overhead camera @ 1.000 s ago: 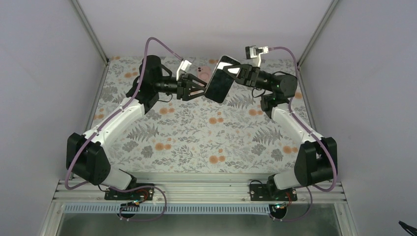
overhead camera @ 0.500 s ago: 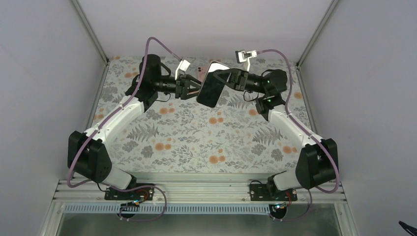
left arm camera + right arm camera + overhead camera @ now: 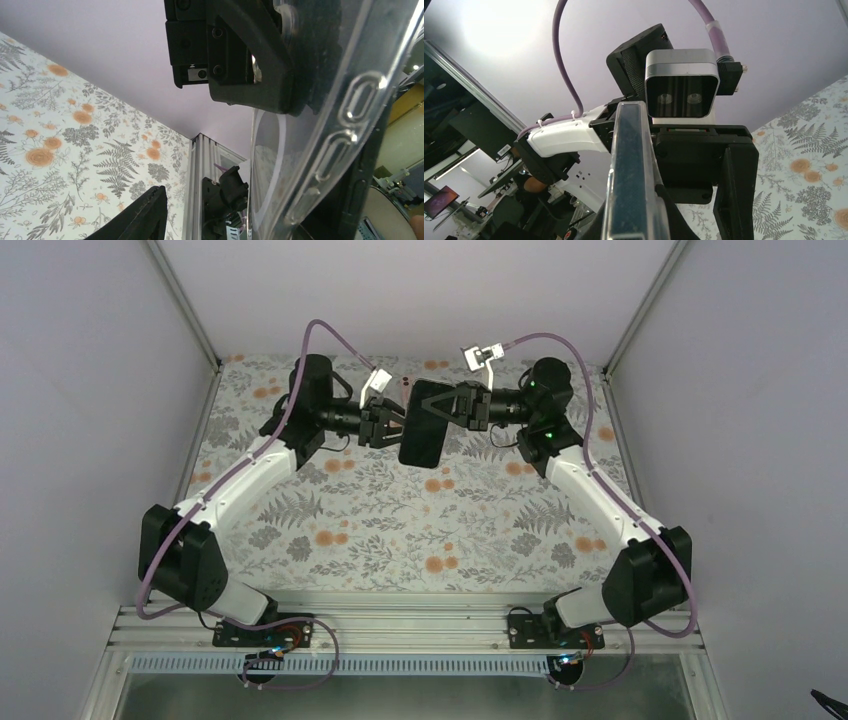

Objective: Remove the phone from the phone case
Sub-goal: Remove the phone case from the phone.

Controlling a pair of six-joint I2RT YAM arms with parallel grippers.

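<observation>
The right gripper (image 3: 452, 406) pinches the black phone (image 3: 424, 428) in its clear plastic case (image 3: 300, 165) above the floral-patterned counter (image 3: 400, 530); the left gripper (image 3: 393, 421) stands half-wide, apparently touching the case.

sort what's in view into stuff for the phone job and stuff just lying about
For the job: phone, held off the table; its clear case; right pincer, shut on the phone; left pincer, open beside it.
Lying about: pink item, mostly hidden behind the pincers; floral table cover.

Two white arms (image 3: 250, 475), black joints (image 3: 185, 565), purple cables (image 3: 705, 17) (silver wrist cameras (image 3: 681, 90)).
</observation>
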